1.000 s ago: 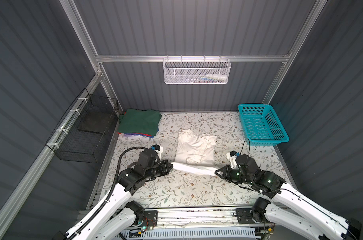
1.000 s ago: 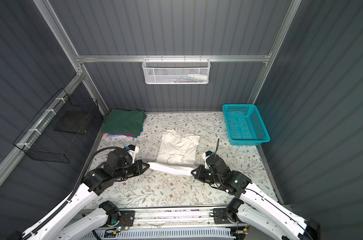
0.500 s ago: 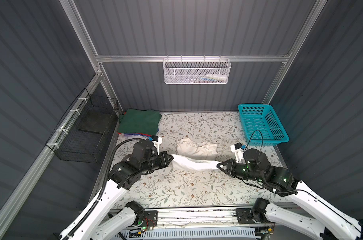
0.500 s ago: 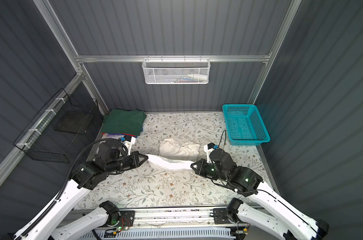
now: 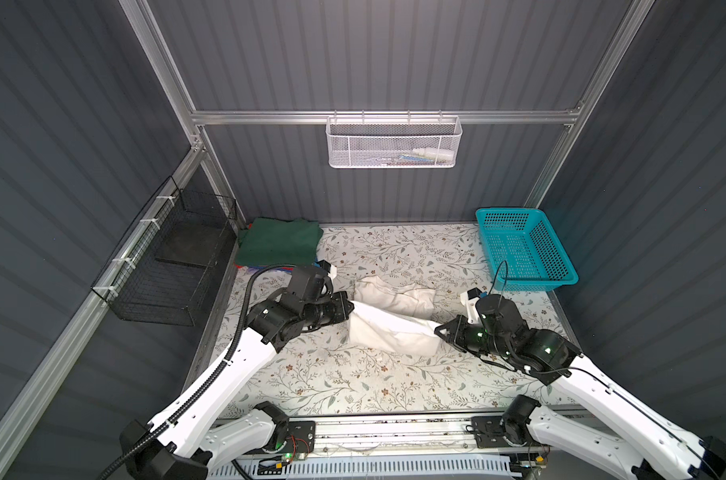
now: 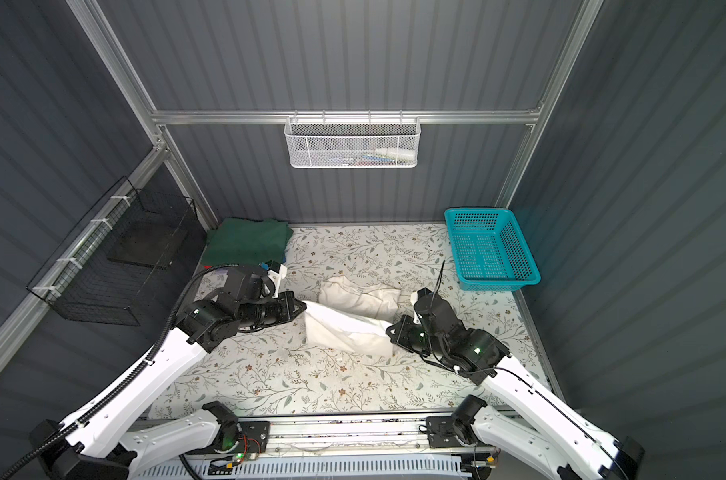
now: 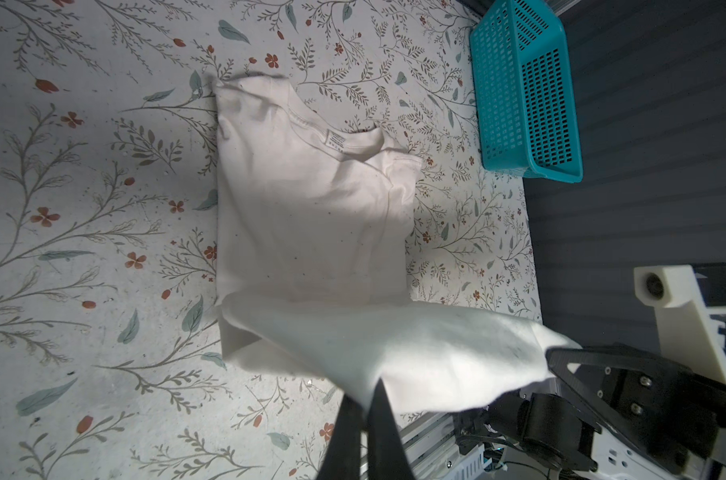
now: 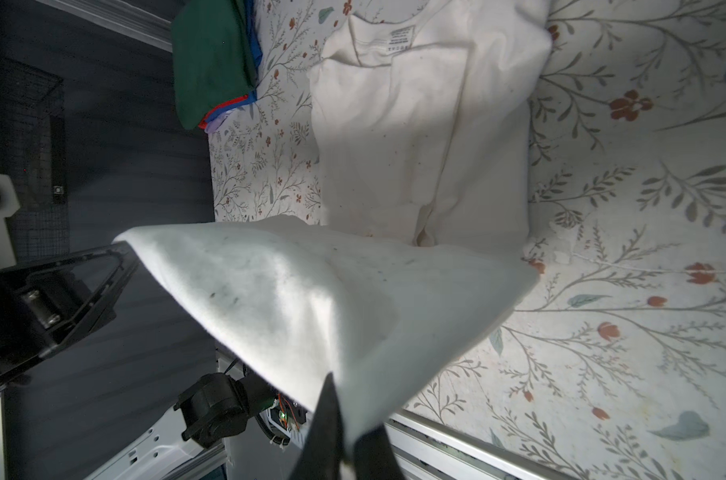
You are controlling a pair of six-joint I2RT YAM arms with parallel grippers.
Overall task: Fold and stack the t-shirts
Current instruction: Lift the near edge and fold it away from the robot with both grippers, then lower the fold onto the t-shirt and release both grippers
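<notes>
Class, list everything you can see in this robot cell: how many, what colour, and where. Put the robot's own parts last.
white t-shirt: one, cream-white, mid-table, near edge raised
green t-shirt: one, dark green, folded, far-left corner
blue and red t-shirts: count unclear, blue and red edges, under the green t-shirt
teal basket: one, teal, far-right corner
white wire basket: one, white, on back rail
black wire basket: one, black, on left wall
table cover: one, pale floral
left tool: one, black, shut on white t-shirt
right tool: one, black, shut on white t-shirt

We're counting at least four t-shirts: cream tee (image 5: 394, 332), dark green tee (image 5: 280, 241), red tee, blue tee (image 8: 254, 45). Three baskets: teal basket (image 5: 531, 286), mesh basket (image 5: 394, 147), wire basket (image 5: 166, 291). Two grippers: left gripper (image 5: 351, 306), right gripper (image 5: 438, 330).
</notes>
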